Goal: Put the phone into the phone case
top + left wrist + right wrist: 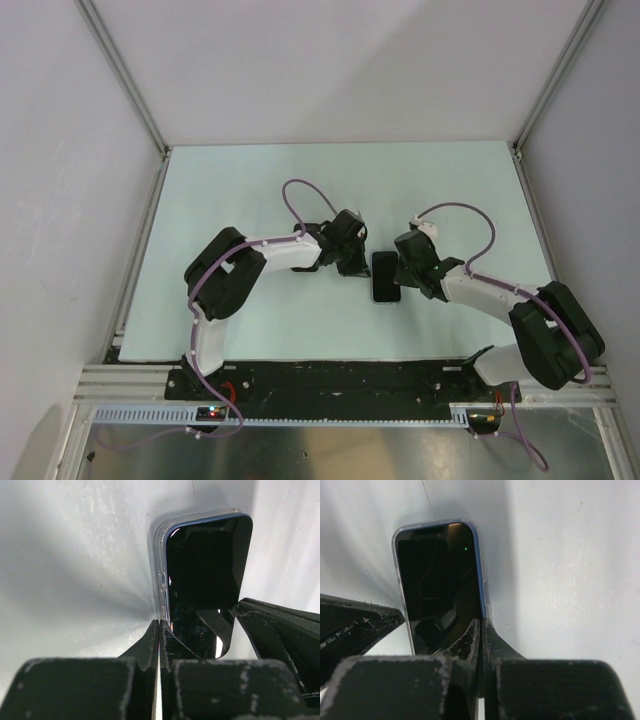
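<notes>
Pale table (250,180) is carrying a phone (386,277) sitting inside its clear phone case (160,575); left tool (159,630) and right tool (481,627), both pressed together, are flanking it.

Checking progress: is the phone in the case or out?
In. The phone lies screen up, with its blue edge showing above the clear case rim in both wrist views. Fully seated: cannot tell.

Top view high behind, wrist views close — opposing, sharing phone (205,565)
</notes>
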You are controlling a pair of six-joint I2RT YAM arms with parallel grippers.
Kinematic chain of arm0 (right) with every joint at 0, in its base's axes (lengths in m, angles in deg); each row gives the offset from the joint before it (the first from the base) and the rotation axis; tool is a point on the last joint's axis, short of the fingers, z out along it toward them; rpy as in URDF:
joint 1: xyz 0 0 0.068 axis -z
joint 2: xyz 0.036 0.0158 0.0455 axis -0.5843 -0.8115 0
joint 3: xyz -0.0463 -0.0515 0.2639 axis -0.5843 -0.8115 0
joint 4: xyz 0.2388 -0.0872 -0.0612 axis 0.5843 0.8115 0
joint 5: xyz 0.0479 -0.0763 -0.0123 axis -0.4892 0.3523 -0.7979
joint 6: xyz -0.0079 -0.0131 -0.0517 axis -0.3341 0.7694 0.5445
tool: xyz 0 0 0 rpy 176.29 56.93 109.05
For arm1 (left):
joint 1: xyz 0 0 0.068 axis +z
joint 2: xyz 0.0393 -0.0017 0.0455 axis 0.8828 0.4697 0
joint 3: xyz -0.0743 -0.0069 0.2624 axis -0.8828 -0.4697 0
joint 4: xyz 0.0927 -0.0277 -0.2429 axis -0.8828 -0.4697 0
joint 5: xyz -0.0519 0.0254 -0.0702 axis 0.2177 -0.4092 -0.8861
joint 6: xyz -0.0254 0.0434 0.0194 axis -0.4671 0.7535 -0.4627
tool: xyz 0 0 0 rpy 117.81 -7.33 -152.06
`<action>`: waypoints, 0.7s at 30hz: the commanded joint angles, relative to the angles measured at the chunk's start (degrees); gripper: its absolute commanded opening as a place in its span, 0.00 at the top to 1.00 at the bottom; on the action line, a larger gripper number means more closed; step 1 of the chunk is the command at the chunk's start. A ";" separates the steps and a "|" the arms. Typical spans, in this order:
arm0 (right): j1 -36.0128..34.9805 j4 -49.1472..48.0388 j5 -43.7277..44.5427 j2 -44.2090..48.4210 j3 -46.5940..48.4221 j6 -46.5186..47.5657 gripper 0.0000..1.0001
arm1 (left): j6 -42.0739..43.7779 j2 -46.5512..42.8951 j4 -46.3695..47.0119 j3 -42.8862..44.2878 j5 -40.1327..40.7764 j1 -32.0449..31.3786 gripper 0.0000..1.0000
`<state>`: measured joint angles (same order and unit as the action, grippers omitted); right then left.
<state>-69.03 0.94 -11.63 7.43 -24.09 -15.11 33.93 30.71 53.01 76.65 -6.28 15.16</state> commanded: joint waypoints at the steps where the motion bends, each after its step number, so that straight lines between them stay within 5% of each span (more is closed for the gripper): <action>1: -3.85 -1.90 -10.10 -11.02 -5.46 -4.65 1.00 | -0.28 0.41 0.94 1.01 0.23 -0.45 1.00; 8: -5.07 -4.82 -10.37 -13.13 -7.36 -6.76 1.00 | -0.05 0.33 0.96 1.12 0.03 -0.35 1.00; 21: -6.52 -1.84 -14.14 -3.25 -7.78 -7.42 1.00 | 0.57 -0.65 0.92 0.93 0.15 0.69 0.99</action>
<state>-70.19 -12.02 -7.41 6.49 -27.74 -17.97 34.06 30.71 51.61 76.65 -5.25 15.64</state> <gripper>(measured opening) 0.009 0.006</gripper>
